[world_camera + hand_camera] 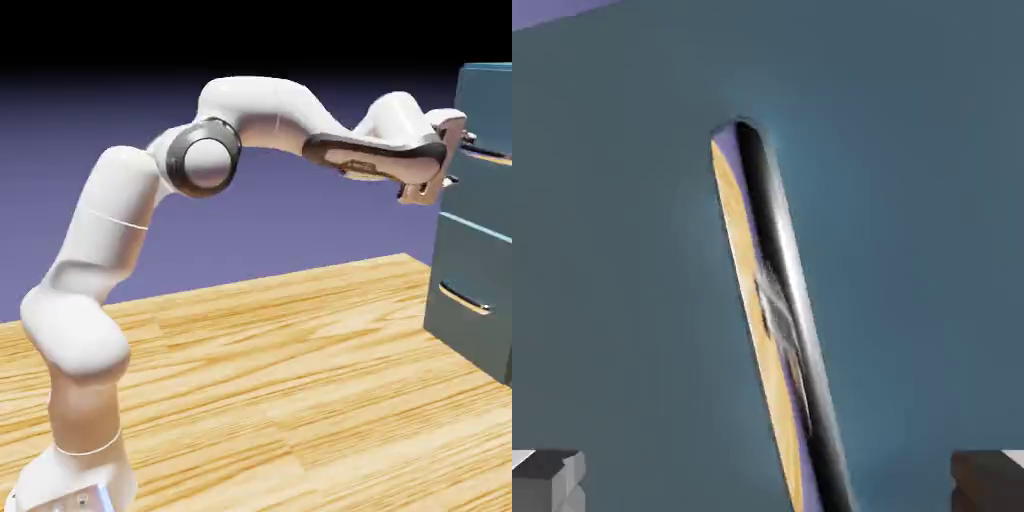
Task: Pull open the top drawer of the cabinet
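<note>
Arm: the white arm (265, 105) reaches over the wood table (250, 350) at the drawer's height; from where I stand, the next job looks like settling the grip. I'd ease the hand straight in until the bar sits well between the tips, squeeze, then draw back level and square to the front (a crooked tug could slip off).
Claw: spread wide (768, 482), a tip on either side, pinching nothing.
Handle: the silver bar (797, 290) runs between the tips in the hand view, leaning slightly and nearer the right-hand tip at that picture's bottom; I can't tell how deep it sits.
Top drawer: right ahead of the claw, its front (485, 190) looking shut, up high on the cabinet (490, 82).
Lower drawer: beneath it (470, 335), one to leave alone.
</note>
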Controlling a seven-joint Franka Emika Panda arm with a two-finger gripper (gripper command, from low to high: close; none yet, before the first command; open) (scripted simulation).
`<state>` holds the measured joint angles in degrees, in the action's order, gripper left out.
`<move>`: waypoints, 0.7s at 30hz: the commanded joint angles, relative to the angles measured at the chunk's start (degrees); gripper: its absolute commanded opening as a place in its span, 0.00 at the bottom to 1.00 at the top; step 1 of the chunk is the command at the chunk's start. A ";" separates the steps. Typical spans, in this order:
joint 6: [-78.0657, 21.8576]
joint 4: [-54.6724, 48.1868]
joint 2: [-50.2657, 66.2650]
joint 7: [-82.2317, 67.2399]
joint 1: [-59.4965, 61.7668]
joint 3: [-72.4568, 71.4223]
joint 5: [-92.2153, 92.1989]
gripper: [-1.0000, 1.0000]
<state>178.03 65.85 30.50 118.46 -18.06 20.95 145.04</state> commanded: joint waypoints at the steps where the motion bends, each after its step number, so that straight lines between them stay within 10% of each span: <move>1: 0.07 -1.64 1.09 1.31 -0.30 0.36 2.50 0.50; 21: 0.73 -18.17 13.51 -31.32 10.70 -13.39 -16.97 0.50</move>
<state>178.76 47.68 44.01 87.14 -7.36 7.56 128.07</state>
